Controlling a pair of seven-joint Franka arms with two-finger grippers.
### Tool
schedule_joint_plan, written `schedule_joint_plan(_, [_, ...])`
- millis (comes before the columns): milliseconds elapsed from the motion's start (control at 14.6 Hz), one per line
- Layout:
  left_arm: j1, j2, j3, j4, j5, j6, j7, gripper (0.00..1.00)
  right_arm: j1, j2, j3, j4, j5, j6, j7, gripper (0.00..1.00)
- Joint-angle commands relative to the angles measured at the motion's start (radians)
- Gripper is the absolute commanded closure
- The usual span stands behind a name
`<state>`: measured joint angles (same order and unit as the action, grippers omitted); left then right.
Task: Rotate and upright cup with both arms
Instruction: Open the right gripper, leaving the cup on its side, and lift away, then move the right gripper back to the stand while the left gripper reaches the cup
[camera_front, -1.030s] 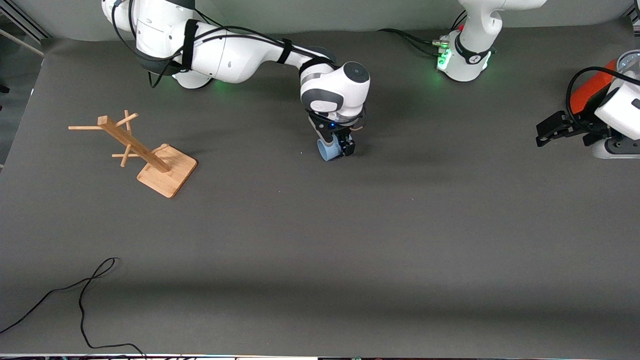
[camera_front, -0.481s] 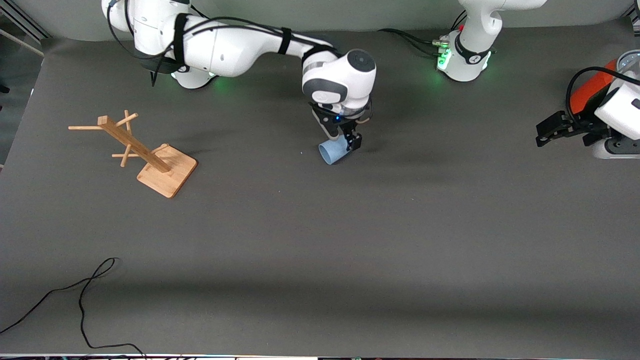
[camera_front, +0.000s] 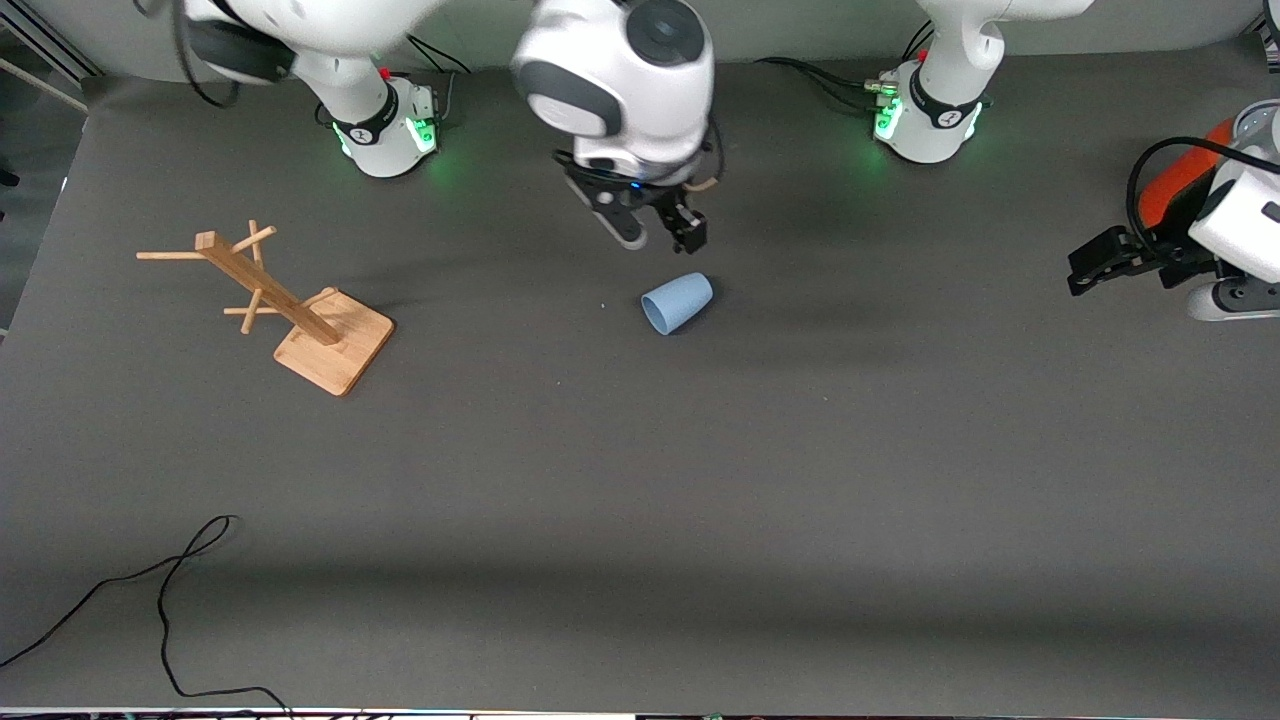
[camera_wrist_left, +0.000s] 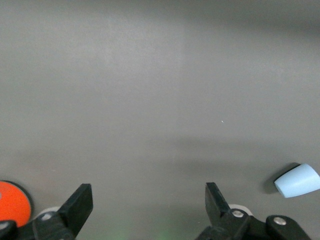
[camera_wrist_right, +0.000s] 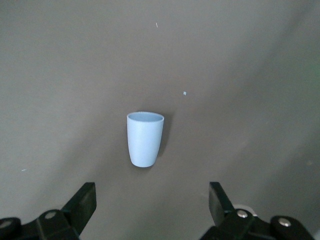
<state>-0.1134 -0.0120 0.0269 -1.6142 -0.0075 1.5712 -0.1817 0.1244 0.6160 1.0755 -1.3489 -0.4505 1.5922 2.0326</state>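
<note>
The light-blue cup (camera_front: 677, 303) lies on its side on the grey table, mouth toward the front camera and the right arm's end. My right gripper (camera_front: 660, 235) is open and empty, up in the air above the table just beside the cup. In the right wrist view the cup (camera_wrist_right: 144, 138) lies apart from the open gripper (camera_wrist_right: 150, 196). My left gripper (camera_front: 1090, 262) is open and empty at the left arm's end of the table, where the arm waits. Its wrist view shows the open gripper (camera_wrist_left: 148, 196) and the cup (camera_wrist_left: 297, 180) far off.
An orange-red can (camera_front: 1180, 185) stands by the left arm's wrist and also shows in the left wrist view (camera_wrist_left: 12, 201). A wooden mug tree (camera_front: 300, 320) stands toward the right arm's end. A black cable (camera_front: 165, 600) lies near the front edge.
My right gripper has let go of the cup and risen away from it. The cup stays on its side on the table. The left arm has barely moved.
</note>
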Motion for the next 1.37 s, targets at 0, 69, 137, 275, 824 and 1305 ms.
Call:
schedule_joint_plan(0, [-0.017, -0.011, -0.031, -0.003, -0.003, -0.034, -0.091, 0.0, -0.023, -0.155, -0.16, 0.043, 0.181, -0.055, -0.245, 0.0])
schedule_joint_plan(69, [-0.017, -0.011, -0.048, -0.006, -0.003, -0.037, -0.125, 0.0, -0.022, -0.191, -0.222, 0.042, 0.256, -0.051, -0.294, 0.0])
schedule_joint_plan(137, [-0.017, -0.011, -0.07, -0.007, -0.003, -0.037, -0.162, 0.0, -0.017, -0.208, -0.25, 0.036, 0.3, -0.037, -0.308, 0.0])
schedule_joint_plan(275, [-0.02, -0.003, -0.103, -0.007, -0.003, -0.034, -0.258, 0.0, 0.004, -0.212, -0.256, -0.043, 0.294, 0.033, -0.299, 0.0])
schedule_joint_plan(824, [-0.025, 0.04, -0.235, -0.003, 0.001, -0.022, -0.481, 0.0, -0.005, -0.298, -0.44, -0.128, 0.263, 0.083, -0.613, 0.0])
schedule_joint_plan(1305, [-0.098, 0.078, -0.24, 0.005, 0.017, -0.01, -0.597, 0.0, 0.0, -0.55, -0.85, -0.131, 0.489, -0.066, -1.288, 0.0])
